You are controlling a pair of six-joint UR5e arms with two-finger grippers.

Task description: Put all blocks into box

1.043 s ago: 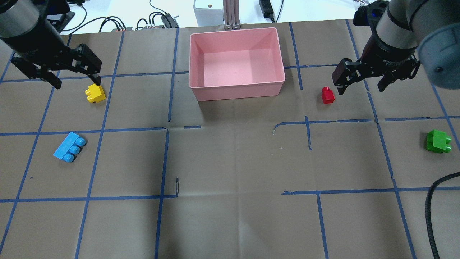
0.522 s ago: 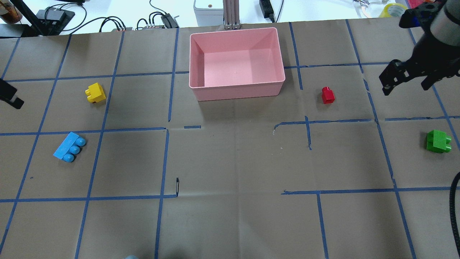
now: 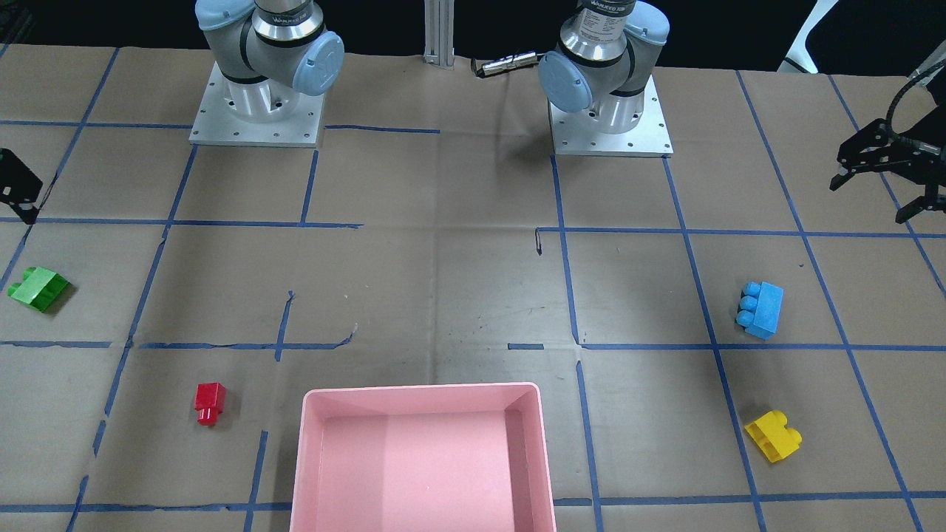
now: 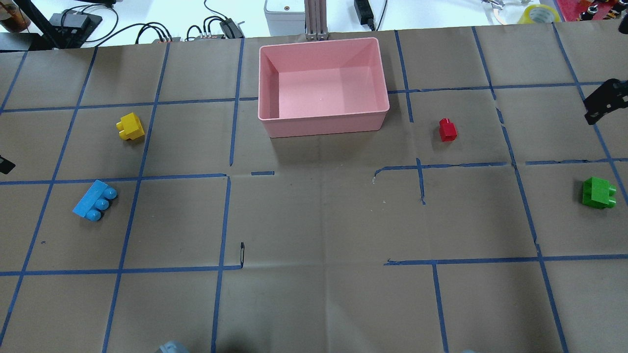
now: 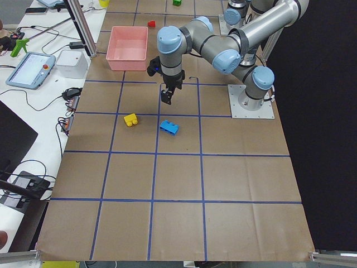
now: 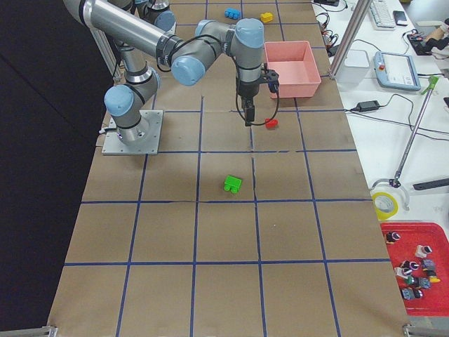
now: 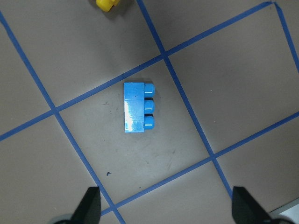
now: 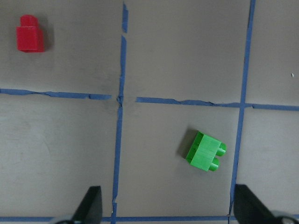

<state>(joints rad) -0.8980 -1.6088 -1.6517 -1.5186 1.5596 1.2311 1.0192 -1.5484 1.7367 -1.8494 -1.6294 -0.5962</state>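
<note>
The pink box (image 4: 324,121) stands empty at the far middle of the table, which is the near side in the front view (image 3: 421,392). The yellow block (image 4: 130,127) and blue block (image 4: 94,200) lie on the left. The red block (image 4: 447,130) and green block (image 4: 597,192) lie on the right. My left gripper (image 3: 872,199) is open and empty, high above the blue block (image 7: 137,107). My right gripper (image 8: 168,207) is open and empty, high above the green block (image 8: 205,156), with the red block (image 8: 30,33) farther off. Only slivers of both grippers show at the overhead view's edges.
Blue tape lines grid the brown paper on the table. Cables and a grey unit (image 4: 284,12) lie beyond the far edge, and a tape roll (image 4: 538,13) at the far right. The arm bases (image 3: 255,111) stand at the robot's side.
Both arms have drawn outward: the left gripper away from the yellow block to the left edge, the right gripper away from the red block to the right edge. The blocks have not moved.
</note>
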